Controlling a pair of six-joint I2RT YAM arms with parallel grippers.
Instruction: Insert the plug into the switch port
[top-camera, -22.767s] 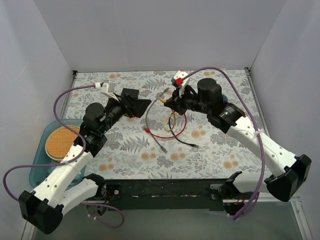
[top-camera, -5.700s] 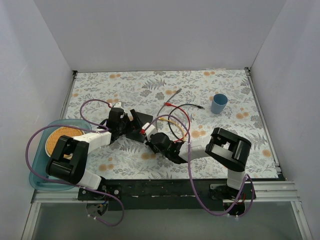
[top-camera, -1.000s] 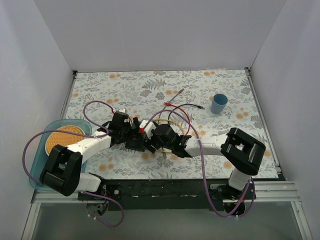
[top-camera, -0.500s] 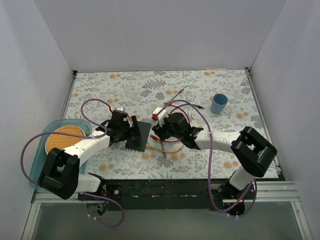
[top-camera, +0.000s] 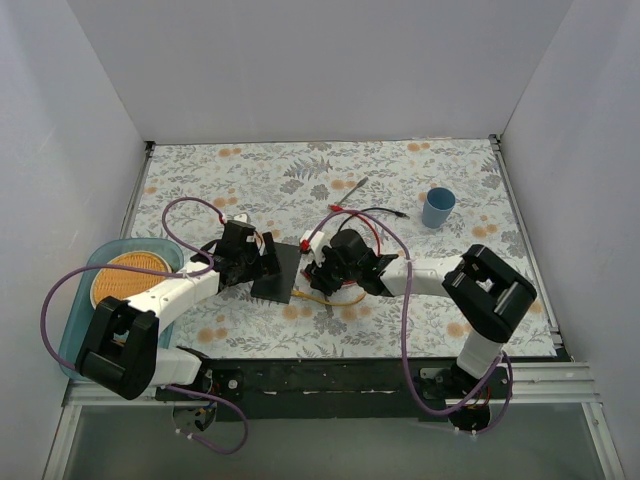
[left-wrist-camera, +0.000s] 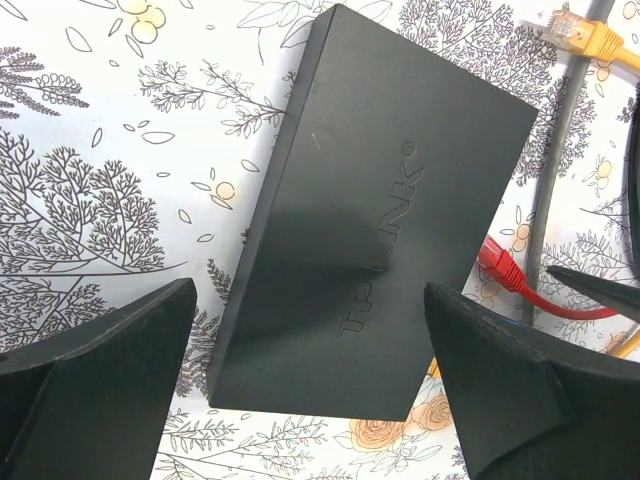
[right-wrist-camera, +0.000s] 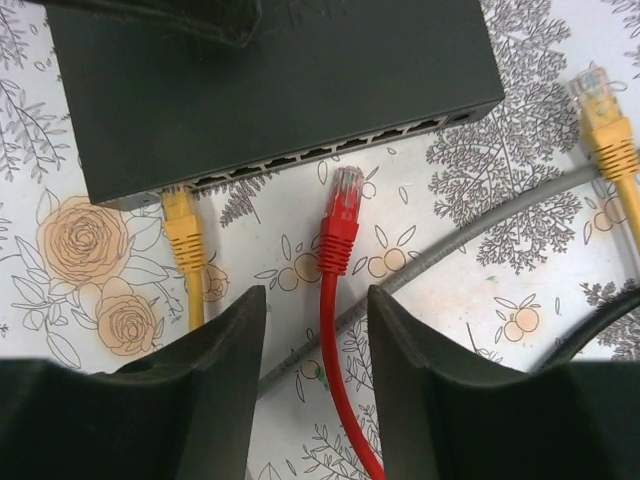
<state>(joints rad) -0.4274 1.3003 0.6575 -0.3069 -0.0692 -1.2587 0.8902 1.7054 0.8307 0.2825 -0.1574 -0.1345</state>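
Floral-printed cloth is spread over the table (top-camera: 250, 170), and white walls are seen on three sides. The black switch (top-camera: 279, 271) is laid flat a little left of the middle, toward the near edge, with its port row (right-wrist-camera: 330, 150) turned to the right edge. The left gripper (left-wrist-camera: 310, 300) is held wide open over the switch, a finger at either side and nothing gripped; whether contact is made cannot be told. The right gripper (right-wrist-camera: 315, 330) is likewise parted, and the red cable (right-wrist-camera: 333, 360) is passed loosely between its fingers (right-wrist-camera: 215, 390) without being clamped. The red plug (right-wrist-camera: 343, 212) is pointed at a port, its tip just short of it. A yellow plug (right-wrist-camera: 182, 222) is set at the row's end port, and a second yellow plug (right-wrist-camera: 603, 115) and a grey cable (right-wrist-camera: 480, 235) are seen lying nearby.
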